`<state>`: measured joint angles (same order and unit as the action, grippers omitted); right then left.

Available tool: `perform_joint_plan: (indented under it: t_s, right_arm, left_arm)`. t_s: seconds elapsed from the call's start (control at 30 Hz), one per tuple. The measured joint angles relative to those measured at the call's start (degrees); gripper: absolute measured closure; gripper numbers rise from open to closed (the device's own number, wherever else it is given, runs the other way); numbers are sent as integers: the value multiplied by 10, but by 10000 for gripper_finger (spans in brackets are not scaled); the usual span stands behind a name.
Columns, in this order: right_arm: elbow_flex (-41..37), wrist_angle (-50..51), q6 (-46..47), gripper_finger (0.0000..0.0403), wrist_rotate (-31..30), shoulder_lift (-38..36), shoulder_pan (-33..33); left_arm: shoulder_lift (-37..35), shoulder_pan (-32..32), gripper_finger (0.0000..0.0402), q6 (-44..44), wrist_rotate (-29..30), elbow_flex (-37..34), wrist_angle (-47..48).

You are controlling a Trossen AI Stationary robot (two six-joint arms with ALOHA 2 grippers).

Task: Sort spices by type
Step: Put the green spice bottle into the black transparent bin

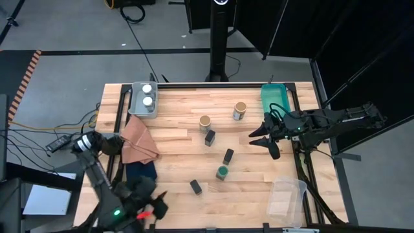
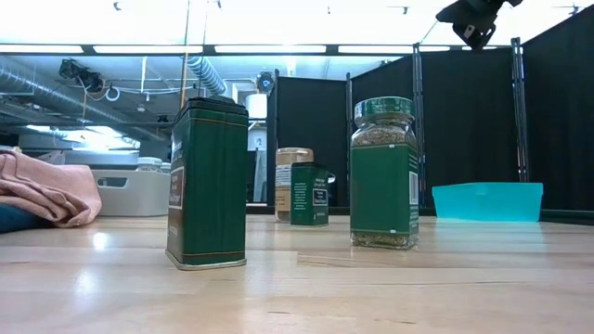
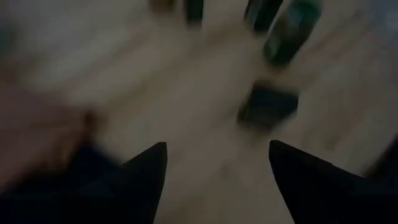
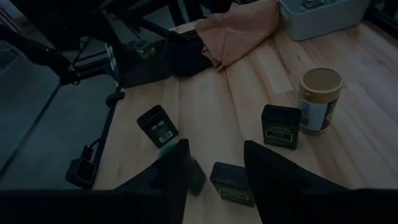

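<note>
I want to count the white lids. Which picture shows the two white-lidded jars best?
The high view: both white-lidded jars stand clearly in the grey bin at the table's far left corner. The low view shows little beyond that bin, the right wrist view only its edge, the left wrist view nothing of them.

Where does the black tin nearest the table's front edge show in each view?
High view: black tin near the front edge, left of centre.
Low view: the closest object, left of centre.
Left wrist view: blurred dark block beyond the fingers.
Right wrist view: near the table's edge.
Shared landmark: green-lidded jar, its nearest neighbour.
</note>
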<state>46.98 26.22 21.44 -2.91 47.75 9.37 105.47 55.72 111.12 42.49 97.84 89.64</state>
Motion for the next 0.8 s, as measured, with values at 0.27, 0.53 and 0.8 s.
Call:
perform_joint_plan:
  t_s: [0.27, 0.53, 0.8]
  right_arm:
    - [0, 0, -6, 243, 30, 0, 0]
    - [0, 0, -6, 243, 71, 0, 0]
    - [0, 1, -6, 243, 91, 0, 0]
  left_arm:
    - [-1, -136, 115, -289, 71, 14, -88]
    - [-2, -266, 115, -712, -24, 13, -372]
    - [-2, -370, 115, -927, -186, 13, -505]
